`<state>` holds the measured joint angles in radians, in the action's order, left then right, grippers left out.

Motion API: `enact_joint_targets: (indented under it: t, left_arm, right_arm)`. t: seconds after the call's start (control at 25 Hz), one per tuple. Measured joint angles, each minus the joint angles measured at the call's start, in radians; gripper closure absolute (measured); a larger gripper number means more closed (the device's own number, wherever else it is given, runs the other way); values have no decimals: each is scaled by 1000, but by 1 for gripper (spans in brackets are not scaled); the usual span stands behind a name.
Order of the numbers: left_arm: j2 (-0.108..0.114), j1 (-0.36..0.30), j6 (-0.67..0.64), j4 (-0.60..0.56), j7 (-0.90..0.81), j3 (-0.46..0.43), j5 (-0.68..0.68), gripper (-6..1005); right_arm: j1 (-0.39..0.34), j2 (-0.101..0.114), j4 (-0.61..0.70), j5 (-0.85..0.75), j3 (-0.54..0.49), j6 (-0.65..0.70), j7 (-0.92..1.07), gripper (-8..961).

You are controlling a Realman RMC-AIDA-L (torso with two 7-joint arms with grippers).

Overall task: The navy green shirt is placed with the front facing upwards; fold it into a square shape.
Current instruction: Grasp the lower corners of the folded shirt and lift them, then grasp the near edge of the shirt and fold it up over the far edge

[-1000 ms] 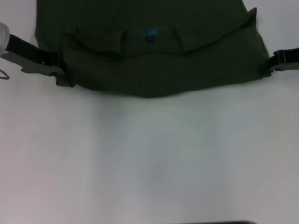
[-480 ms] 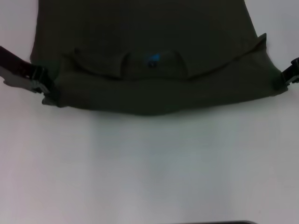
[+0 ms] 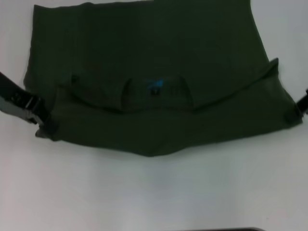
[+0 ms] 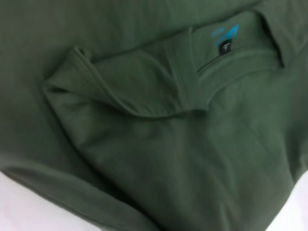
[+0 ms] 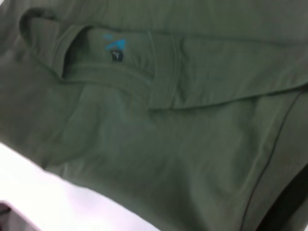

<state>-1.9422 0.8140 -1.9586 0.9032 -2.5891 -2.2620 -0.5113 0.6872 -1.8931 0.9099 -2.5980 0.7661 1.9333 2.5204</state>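
Note:
The navy green shirt lies across the far half of the white table. Its sleeves are folded inward and the collar with the small blue neck label faces up near the middle. My left gripper grips the shirt's near left corner. My right gripper grips the near right corner at the picture's edge. The left wrist view shows a folded sleeve of the shirt and the label. The right wrist view shows the collar with the label and the other sleeve fold.
Bare white table fills the near half of the head view. A thin dark strip runs along the bottom edge of that view.
Both grippers have moved toward me with the shirt's near corners, dragging the whole shirt closer. Its far edge has come into view at the top left.

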Motion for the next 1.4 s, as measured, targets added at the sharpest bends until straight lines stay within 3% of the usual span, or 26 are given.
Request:
enact_joint_targets:
  t: [0.4,0.64,0.8,0.96,1.08,1.4]
  left_arm:
    - [-1,-12,-68,-26,-4,71,79,975]
    - [-8,-36,-83,-27,1,85,89,975]
    - [7,-11,-85,-20,8,74,83,975]
    - [37,52,-81,-23,10,54,84,975]
    - [56,94,-79,-5,8,15,83,975]
    - [90,142,-74,51,3,-87,82,975]
  right_arm:
    - [-30,-35,2,-90,115,56,-3,877]
    - [-52,-38,-1,-76,140,57,-15,877]
    - [-35,0,2,16,127,57,-12,877]
    - [14,56,12,89,83,53,8,877]
    - [50,85,24,98,21,53,14,878]
    - [73,121,63,130,-91,54,26,878]
